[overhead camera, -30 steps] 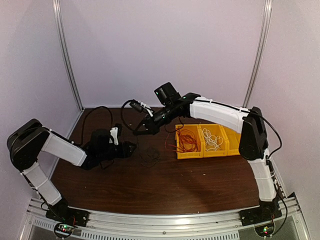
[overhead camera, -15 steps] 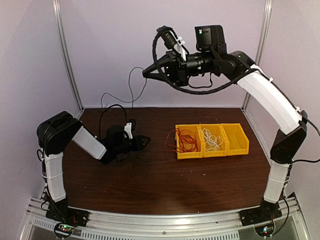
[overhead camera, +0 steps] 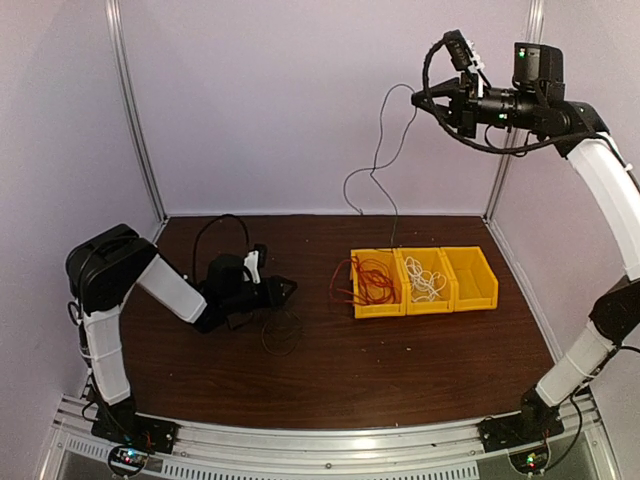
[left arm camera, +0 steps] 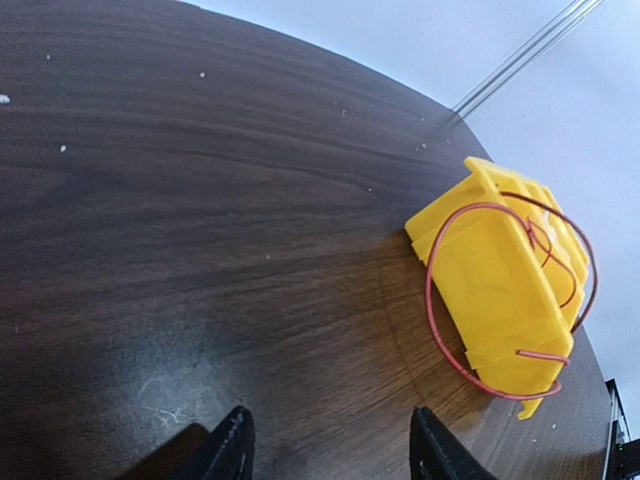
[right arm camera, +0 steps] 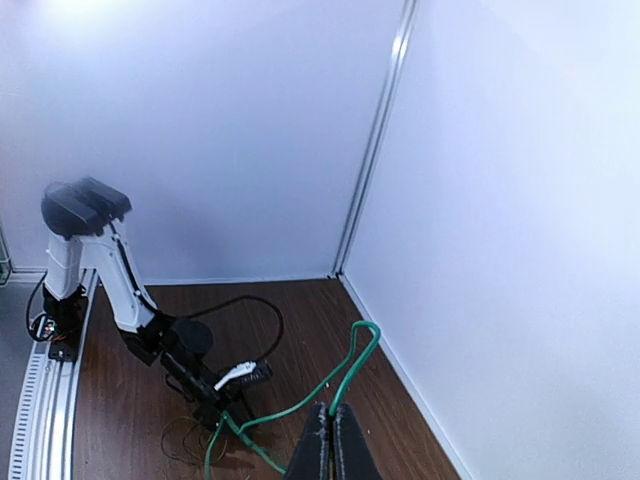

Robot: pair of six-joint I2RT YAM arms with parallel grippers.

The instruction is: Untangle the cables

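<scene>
While high above the table (overhead camera: 330, 370), right fingers (right arm camera: 322, 450) clamped tight on a thin cable (right arm camera: 300, 404); left fingers (left arm camera: 232, 450) parted, empty.

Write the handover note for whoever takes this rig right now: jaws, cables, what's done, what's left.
Right gripper: raised high, jaws shut on the green cable, which hangs down toward the table behind the bins.
Left gripper: low over the table, jaws open, holding nothing.
Red cable: in the left yellow bin, one loop over its rim.
White cable: in the middle bin.
Done: red and white are separated.
Left: the green cable, probably for the right bin, which holds nothing. A thin dark loop lies by the left gripper; unclear whether it is the same cable.
</scene>
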